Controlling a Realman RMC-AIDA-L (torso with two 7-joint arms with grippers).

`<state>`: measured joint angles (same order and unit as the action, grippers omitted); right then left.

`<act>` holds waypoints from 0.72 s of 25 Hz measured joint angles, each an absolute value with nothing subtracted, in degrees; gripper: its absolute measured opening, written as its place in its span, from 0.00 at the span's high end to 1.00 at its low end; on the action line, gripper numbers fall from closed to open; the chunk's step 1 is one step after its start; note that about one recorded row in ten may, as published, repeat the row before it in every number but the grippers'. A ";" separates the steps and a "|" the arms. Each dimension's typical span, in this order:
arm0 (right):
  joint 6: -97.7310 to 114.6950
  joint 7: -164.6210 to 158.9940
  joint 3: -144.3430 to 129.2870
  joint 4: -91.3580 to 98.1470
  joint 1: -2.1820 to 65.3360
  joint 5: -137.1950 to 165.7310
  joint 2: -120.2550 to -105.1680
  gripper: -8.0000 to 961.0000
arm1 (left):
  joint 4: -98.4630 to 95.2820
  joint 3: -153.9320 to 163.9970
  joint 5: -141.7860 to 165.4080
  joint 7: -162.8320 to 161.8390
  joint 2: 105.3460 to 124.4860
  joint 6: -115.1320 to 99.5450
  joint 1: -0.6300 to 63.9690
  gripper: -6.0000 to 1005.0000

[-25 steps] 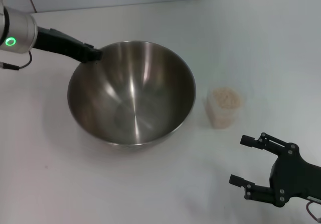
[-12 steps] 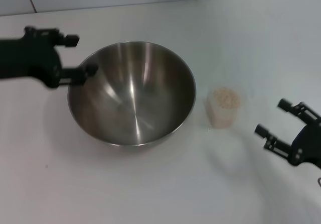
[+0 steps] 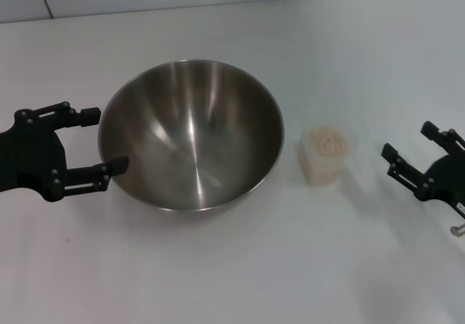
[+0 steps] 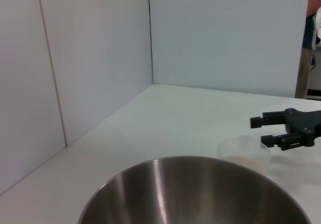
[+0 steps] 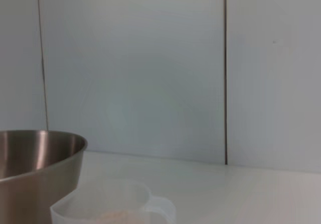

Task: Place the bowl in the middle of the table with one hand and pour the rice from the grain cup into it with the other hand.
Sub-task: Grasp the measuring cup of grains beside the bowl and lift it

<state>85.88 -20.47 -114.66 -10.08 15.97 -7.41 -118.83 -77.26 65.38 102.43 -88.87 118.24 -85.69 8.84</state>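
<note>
The table is white and carries all items. The bowl is seated upright near the table's middle, and its interior is seen to be bare steel. The left gripper is positioned just beside the bowl's left rim; its 2 fingers are spread wide and nothing is held between them, though contact between the lower fingertip and the rim cannot be determined. The right gripper is positioned to the right of the grain cup, apart from it, with its 2 fingers parted and nothing gripped. The cup stands upright just right of the bowl, and the rice is contained in it.
</note>
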 joint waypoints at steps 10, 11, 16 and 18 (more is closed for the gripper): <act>78.25 -20.83 -115.29 -5.58 17.97 -6.07 -118.82 0.23 | -74.02 64.66 101.24 -86.40 118.28 -85.95 9.96 0.19; 77.65 -21.62 -115.31 -5.12 18.09 -5.41 -118.85 0.23 | -73.99 64.68 101.24 -86.40 118.23 -86.02 10.15 0.19; 77.26 -22.54 -115.31 -4.48 18.19 -5.10 -118.88 0.23 | -73.99 64.68 101.24 -86.40 118.20 -86.05 10.38 0.19; 77.08 -22.54 -115.29 -4.28 18.30 -5.10 -118.89 0.23 | -73.96 64.68 101.24 -86.40 118.20 -86.06 10.49 0.19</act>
<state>77.08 -22.54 -115.29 -4.28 18.30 -5.10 -118.89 -73.96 64.68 101.24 -86.40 118.20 -86.06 10.49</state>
